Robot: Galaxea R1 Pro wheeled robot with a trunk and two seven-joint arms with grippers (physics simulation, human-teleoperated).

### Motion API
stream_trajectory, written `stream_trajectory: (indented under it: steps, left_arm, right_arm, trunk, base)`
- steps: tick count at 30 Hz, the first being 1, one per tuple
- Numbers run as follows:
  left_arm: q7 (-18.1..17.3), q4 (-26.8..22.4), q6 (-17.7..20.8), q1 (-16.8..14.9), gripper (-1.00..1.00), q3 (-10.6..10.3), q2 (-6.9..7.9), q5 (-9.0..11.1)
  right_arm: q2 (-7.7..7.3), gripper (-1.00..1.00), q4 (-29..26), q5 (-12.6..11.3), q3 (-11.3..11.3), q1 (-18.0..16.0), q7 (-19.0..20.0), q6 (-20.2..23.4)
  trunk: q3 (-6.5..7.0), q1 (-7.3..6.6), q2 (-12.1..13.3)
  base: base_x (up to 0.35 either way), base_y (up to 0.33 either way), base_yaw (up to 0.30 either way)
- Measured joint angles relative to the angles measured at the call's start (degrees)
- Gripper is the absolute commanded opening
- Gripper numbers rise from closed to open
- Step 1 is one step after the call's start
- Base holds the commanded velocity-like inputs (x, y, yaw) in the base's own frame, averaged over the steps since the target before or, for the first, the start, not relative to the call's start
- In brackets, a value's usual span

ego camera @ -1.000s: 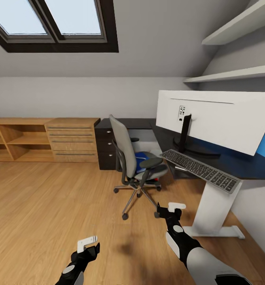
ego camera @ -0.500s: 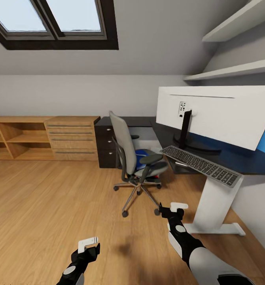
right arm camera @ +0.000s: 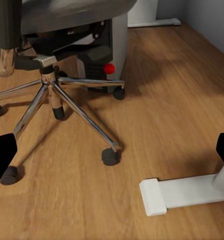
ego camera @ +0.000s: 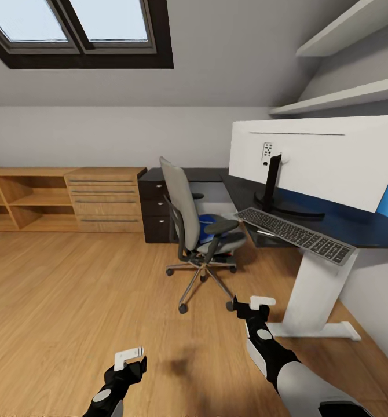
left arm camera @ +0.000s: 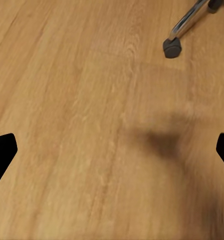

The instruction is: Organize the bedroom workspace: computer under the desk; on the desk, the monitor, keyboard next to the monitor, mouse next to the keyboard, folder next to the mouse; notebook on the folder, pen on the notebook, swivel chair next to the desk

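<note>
Head view, chair (ego camera: 197, 231) beside desk (ego camera: 333, 234), folder (ego camera: 204, 229) on seat, keyboard (ego camera: 295, 233) before monitor (ego camera: 321, 165), left gripper (ego camera: 129, 360) and right gripper (ego camera: 253, 306) low over floor (ego camera: 72, 301), jaws of both spread, empty.

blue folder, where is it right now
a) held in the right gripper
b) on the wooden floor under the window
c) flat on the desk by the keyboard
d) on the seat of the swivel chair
d: in the head view the blue folder shows on the grey seat of the swivel chair, behind its armrest, not on the desk.
</note>
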Motion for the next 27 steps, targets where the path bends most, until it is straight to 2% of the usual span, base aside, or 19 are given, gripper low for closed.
stream_trajectory:
  steps: [19, 27]
  left_arm:
    - [0.1, 1.9, -0.2, 0.0, 1.0, 0.0, 0.0, -0.1]
    - [0.0, 1.9, -0.3, 0.0, 1.0, 0.0, 0.04, -0.1]
  right_arm:
    - [0.0, 1.0, 0.0, -0.1, 0.0, 0.0, 0.0, 0.0]
    - [0.0, 1.0, 0.1, -0.1, 0.0, 0.0, -0.1, -1.8]
  trunk:
    - [-3.41, 4.17, -7.6]
    - [-4.85, 5.93, -10.8]
  base:
    - [0.0, 0.0, 0.0]
    - [0.0, 0.0, 0.0]
